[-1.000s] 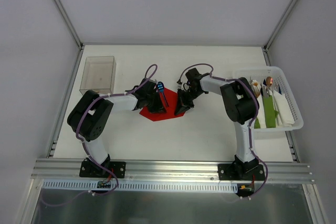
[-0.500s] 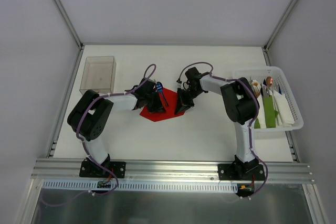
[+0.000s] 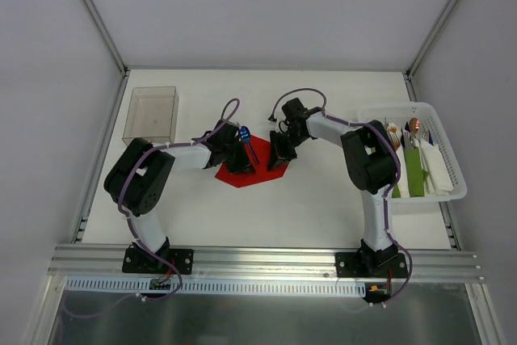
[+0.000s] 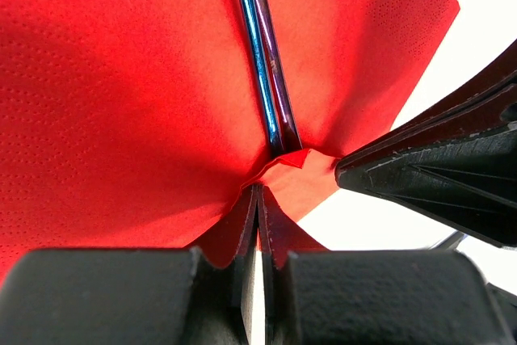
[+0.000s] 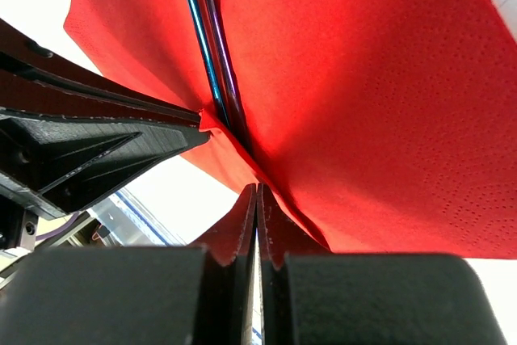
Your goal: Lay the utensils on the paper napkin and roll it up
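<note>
Now, napkin [image 3: 240, 175]: bright red paper, mid-table between my two grippers, one corner pointing toward my bases. Up close it is finely dimpled and puckers into a small fold at the handle ends.
Utensils [image 4: 262, 62]: two slim metal handles with a blue and purple sheen, side by side and touching, lying on the napkin. In the top view a blue head pokes past its far edge.
Left gripper [image 4: 257, 198]: fingers pressed together, pinching the napkin's edge just beside the handle ends.
Right gripper [image 5: 257, 191]: pressed together too, nipping the napkin right next to my left one, with our tips near each other.
Table [image 3: 323, 199]: flat, matte white, with plain white walls on three sides and a metal rail along the near edge.
Box [image 3: 153, 112]: clear plastic, rectangular, far left.
Basket [image 3: 440, 196]: white slotted plastic, far right, holding green and white napkins and more cutlery.
</note>
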You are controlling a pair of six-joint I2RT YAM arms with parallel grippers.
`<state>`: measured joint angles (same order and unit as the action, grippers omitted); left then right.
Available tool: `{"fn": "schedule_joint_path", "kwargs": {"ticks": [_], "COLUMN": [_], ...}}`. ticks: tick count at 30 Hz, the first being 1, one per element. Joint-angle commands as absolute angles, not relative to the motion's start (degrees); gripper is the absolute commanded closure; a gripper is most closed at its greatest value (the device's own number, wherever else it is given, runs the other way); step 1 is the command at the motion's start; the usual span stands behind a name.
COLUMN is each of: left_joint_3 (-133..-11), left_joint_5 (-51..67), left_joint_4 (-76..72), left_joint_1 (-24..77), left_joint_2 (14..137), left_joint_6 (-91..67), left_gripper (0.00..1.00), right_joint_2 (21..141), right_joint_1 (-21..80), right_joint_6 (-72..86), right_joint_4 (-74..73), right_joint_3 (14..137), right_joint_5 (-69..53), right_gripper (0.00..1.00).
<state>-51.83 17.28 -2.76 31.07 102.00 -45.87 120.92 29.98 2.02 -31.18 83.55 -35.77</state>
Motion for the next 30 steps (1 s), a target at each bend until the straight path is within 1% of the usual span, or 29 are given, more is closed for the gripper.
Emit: {"fn": "schedule_joint_path", "kwargs": {"ticks": [1, 9, 20, 30], "left_joint_3": [-52.1, -52.1, -51.4, -51.1], "left_joint_5": [16.3, 16.3, 16.3, 16.5], "left_joint_4": [-0.6, -0.5, -0.4, -0.4], "left_joint_1": [30.8, 30.8, 30.7, 30.4], "left_joint_2": [103.4, 103.5, 102.9, 103.3], "left_joint_6": [-45.2, -45.4, -45.5, -45.4], "left_gripper": [1.00, 1.00, 1.00, 1.00], "right_joint_2": [120.4, 122.1, 123.7, 122.0], "right_joint_1": [30.2, 31.9, 32.3, 32.3], "right_joint_6": [1.1, 0.6, 0.5, -1.6], "right_joint_4": [-32.0, -32.2, -33.0, -33.6], "right_joint_3": [86.0, 86.0, 85.6, 86.0], "right_joint_5": [-35.6, -34.2, -27.2, -28.6], "right_gripper": [1.00, 1.00, 1.00, 1.00]}}
